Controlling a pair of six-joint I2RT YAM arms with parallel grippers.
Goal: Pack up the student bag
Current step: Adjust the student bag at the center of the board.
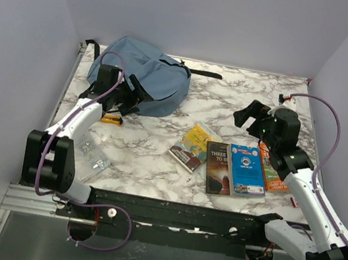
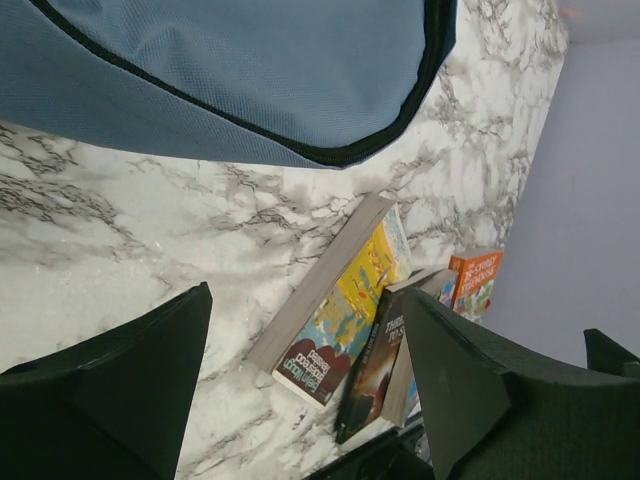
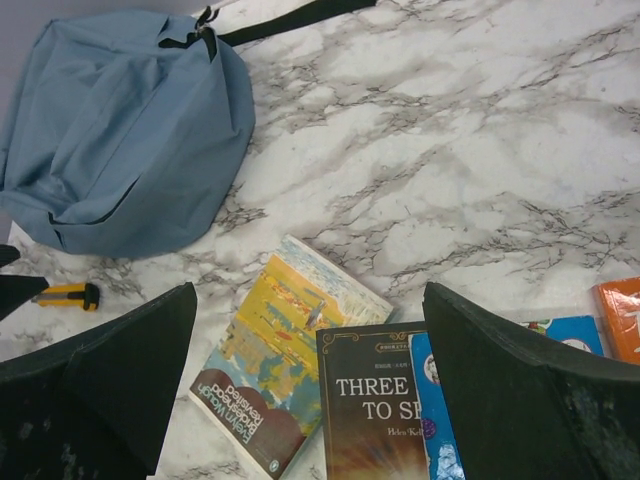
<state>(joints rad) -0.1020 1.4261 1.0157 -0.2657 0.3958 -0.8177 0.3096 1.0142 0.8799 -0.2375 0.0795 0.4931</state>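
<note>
The student bag (image 1: 144, 75) is a dusty-blue backpack lying slumped at the table's far left, and it also fills the top of the left wrist view (image 2: 230, 70) and the upper left of the right wrist view (image 3: 120, 130). My left gripper (image 1: 133, 96) hovers at the bag's near edge, open, with only marble and books seen between its fingers (image 2: 130, 385). My right gripper (image 1: 249, 119) hangs open above the books, holding nothing. Below it lie a yellow paperback (image 3: 285, 350), a dark book (image 3: 375, 410), a blue book (image 1: 246, 170) and an orange book (image 1: 273, 168).
A yellow-and-black cutter (image 1: 112, 119) lies just in front of the bag by the left arm. A clear plastic packet (image 1: 94, 158) sits near the left arm's base. The bag's black strap (image 1: 203, 73) trails to the right along the back edge. Walls close in on the table's left, right and far sides.
</note>
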